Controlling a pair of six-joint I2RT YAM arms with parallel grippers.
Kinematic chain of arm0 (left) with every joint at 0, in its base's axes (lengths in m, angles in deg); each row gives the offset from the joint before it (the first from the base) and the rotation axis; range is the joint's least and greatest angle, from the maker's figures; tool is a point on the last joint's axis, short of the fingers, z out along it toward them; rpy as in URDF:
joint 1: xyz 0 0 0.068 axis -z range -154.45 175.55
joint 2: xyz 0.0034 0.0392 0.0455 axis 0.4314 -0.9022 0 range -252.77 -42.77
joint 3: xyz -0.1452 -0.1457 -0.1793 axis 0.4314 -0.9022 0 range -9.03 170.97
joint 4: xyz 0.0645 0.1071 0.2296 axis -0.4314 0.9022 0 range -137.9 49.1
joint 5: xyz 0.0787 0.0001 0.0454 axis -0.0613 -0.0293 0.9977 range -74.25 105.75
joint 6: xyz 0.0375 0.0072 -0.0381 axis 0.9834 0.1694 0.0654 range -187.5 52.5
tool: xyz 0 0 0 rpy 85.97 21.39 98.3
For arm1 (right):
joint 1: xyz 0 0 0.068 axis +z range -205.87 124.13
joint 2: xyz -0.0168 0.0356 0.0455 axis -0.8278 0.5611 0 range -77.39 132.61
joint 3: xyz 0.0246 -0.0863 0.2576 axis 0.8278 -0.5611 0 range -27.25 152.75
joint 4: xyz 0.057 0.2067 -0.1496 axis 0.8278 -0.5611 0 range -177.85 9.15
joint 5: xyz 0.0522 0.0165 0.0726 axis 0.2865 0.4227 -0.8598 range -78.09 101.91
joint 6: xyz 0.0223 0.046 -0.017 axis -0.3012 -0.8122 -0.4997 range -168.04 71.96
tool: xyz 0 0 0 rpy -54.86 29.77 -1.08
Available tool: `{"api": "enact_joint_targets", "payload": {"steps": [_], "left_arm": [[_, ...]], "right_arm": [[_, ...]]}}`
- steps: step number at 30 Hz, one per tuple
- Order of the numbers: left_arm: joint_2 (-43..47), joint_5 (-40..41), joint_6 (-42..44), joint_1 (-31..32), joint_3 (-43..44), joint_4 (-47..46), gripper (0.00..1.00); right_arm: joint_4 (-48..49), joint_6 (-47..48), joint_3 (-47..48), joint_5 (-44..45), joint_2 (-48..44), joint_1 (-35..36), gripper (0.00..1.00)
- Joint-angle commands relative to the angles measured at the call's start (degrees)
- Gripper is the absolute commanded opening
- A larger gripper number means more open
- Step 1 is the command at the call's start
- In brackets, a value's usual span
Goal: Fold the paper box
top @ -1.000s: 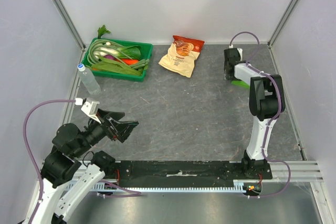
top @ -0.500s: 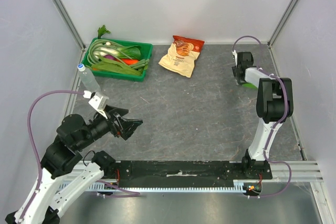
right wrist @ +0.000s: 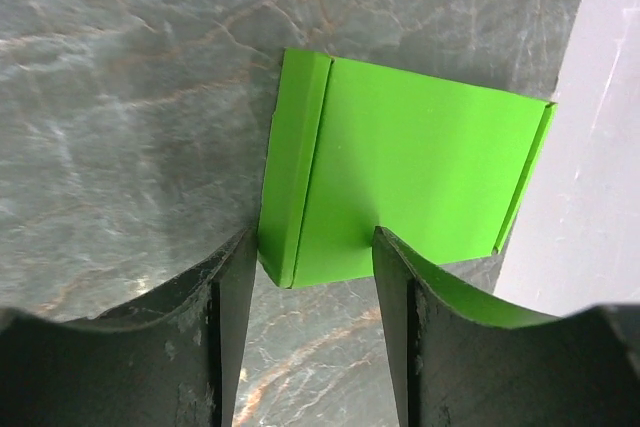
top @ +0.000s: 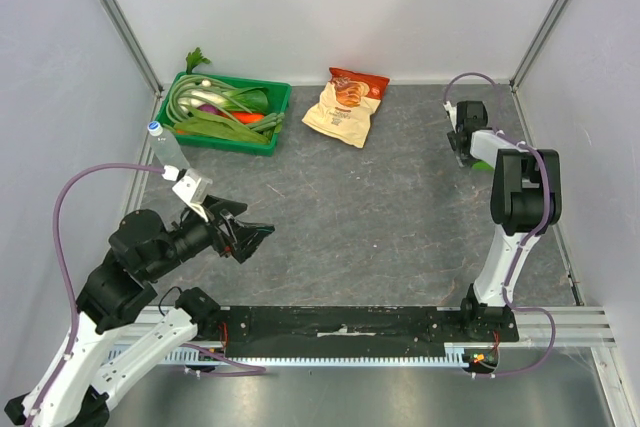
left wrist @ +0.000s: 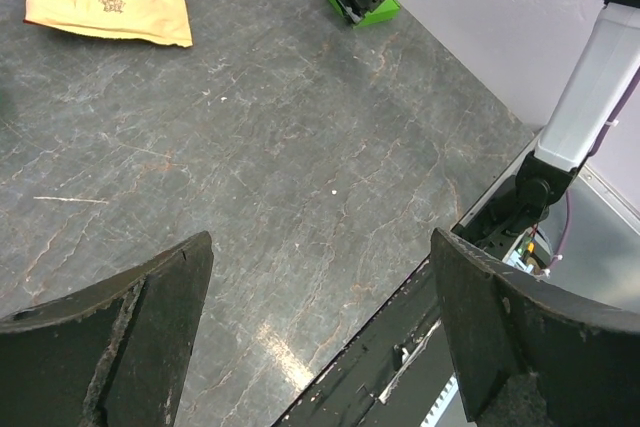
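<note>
The lime-green paper box lies flat on the dark table at the far right, close to the side wall. Its left flap is creased up. My right gripper stands over its near left corner, jaws part-way apart. The left fingertip is beside the box's left edge and the right fingertip is over the box's face; nothing is pinched. In the top view the right gripper hides most of the box. My left gripper is open and empty, hovering at the near left.
A dark green tray of vegetables sits at the back left. A beige-and-red snack bag lies at the back middle. A plastic bottle stands by the left wall. The right wall is right beside the box.
My right gripper has moved right, toward the wall, and the box has shifted with it. My left arm has barely moved.
</note>
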Motion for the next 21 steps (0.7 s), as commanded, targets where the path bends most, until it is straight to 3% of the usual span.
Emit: {"api": "enact_joint_targets", "payload": {"steps": [1,21], "left_arm": [[-0.9,-0.6,2.2,0.4,1.8,-1.1,0.95],[-0.7,-0.4,2.6,0.8,2.1,-0.3,0.95]], "right_arm": [[-5.5,0.9,-2.6,2.3,-1.2,-1.8,0.58],[-2.0,-2.0,-1.9,5.4,-1.1,-4.1,0.61]]}}
